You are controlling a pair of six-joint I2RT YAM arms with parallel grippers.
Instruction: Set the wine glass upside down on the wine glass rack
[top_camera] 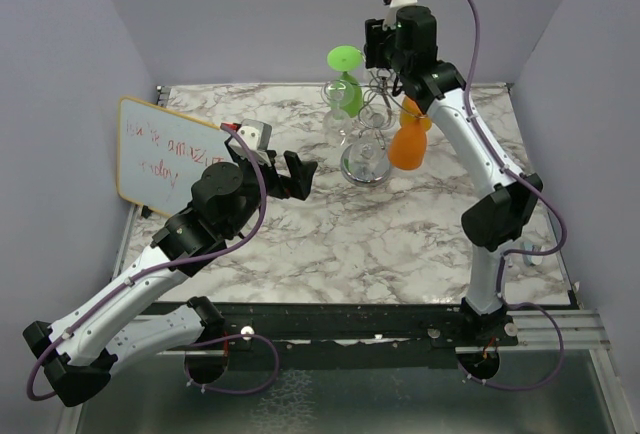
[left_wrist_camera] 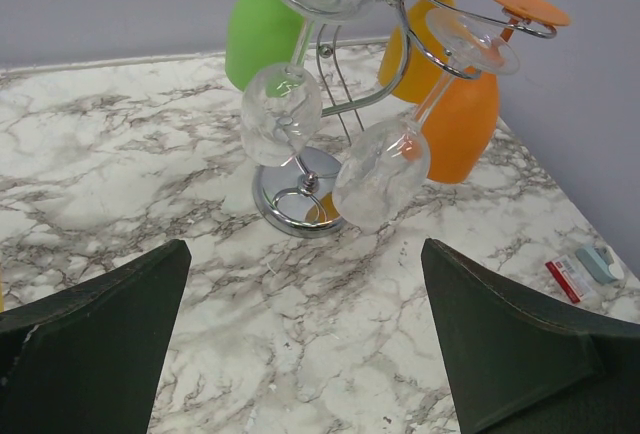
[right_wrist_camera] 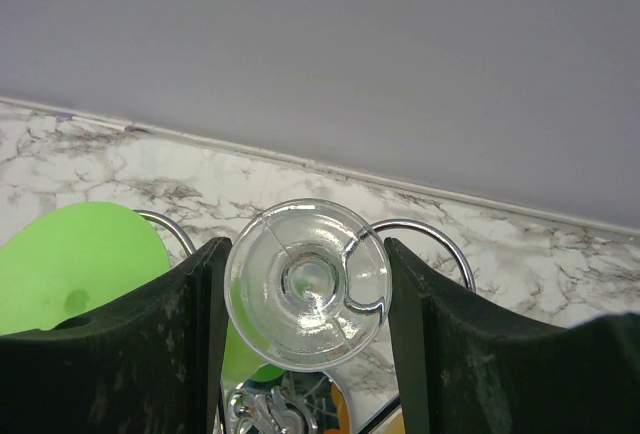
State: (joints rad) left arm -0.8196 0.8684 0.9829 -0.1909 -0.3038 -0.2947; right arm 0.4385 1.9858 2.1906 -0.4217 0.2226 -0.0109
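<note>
Right gripper [right_wrist_camera: 303,259] pinches the inverted glass [right_wrist_camera: 307,286] by its foot, atop the rack [top_camera: 365,172]. Left gripper [top_camera: 303,180] spread wide, at rack's 9 o'clock

Red handwriting on the whiteboard [top_camera: 165,159] — "today" on the lower line, upper line unclear

Shiny chrome wine glass rack [left_wrist_camera: 272,201]; clear glossy wine glass [right_wrist_camera: 307,282]; marbled table [left_wrist_camera: 100,154].

Between the right pincer's [right_wrist_camera: 305,254] black fingers [right_wrist_camera: 150,354] the wine glass [right_wrist_camera: 306,284] is clear. Left of it the goblet [right_wrist_camera: 70,264] is lime green. Beyond the pincer the table [right_wrist_camera: 500,254] is white marble, grey-veined. Beneath it the rack [right_wrist_camera: 420,226] is chrome.
</note>
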